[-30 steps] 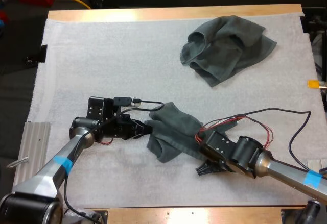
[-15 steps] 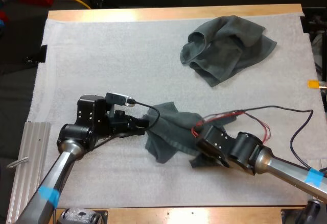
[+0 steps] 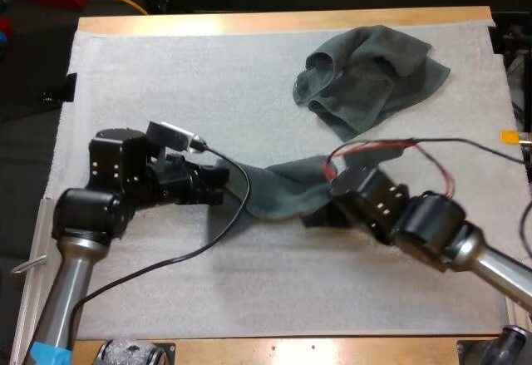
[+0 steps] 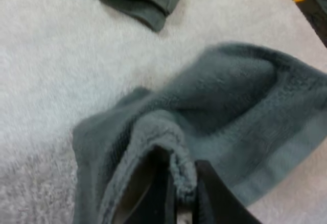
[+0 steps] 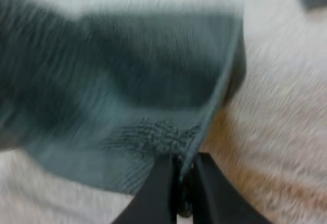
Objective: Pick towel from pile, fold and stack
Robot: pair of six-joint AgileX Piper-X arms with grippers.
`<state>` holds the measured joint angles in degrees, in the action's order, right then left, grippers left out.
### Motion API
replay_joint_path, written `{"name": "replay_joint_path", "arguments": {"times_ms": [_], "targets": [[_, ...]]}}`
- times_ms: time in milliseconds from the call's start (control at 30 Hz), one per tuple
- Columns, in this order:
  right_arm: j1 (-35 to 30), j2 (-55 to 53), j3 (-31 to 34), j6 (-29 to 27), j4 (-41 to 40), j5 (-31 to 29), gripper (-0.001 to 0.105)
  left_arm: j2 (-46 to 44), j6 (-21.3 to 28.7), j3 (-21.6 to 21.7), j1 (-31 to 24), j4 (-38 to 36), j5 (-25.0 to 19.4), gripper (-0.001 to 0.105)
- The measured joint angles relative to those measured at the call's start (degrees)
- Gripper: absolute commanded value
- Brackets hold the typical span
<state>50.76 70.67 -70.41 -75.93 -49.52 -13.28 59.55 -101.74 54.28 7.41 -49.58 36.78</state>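
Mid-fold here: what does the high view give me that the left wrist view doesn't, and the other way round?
High view: the left tool and the right tool at opposite ends of the stretched towel, the whole crumpled pile at the far right of the white mat, and the table edge beyond.
Left wrist view: close up, the left tool's fingers pressing a rolled hem of that towel from both sides.
Both: the stretched towel, part of the crumpled pile, and the white mat.

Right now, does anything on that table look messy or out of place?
Nothing is damaged or spilled. One towel is stretched, twisted and bunched, between the left gripper and right gripper, each pinching an edge. A second towel lies crumpled at the far right of the mat.
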Motion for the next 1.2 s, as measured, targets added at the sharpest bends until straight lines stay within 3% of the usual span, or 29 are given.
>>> {"name": "replay_joint_path", "arguments": {"times_ms": [333, 600, 800, 1000, 1200], "targets": [[-2.5, -3.6, -6.2, -3.2, 0.0, 0.5, 0.002, -0.3, 0.1, 10.7, 0.0, -5.8, -1.6, 0.000], [-2.5, -3.7, -8.2, -3.7, -2.9, 0.5, 0.002, -1.0, 0.1, 14.0, 0.0, -11.4, -2.4, 0.000], [-2.5, -5.5, -8.2, -4.4, -8.0, 0.6, 0.002, -6.0, 0.6, 14.0, 2.9, -16.9, -8.9, 0.000], [-2.5, -8.9, -8.2, -4.6, -12.9, 3.6, 0.002, -10.0, 0.6, 14.0, 10.7, -21.6, -17.9, 0.000], [2.1, -11.4, -8.2, -3.3, -16.9, 4.6, 0.002, -11.6, -1.6, 14.0, 18.4, -25.9, -22.2, 0.000]]}}
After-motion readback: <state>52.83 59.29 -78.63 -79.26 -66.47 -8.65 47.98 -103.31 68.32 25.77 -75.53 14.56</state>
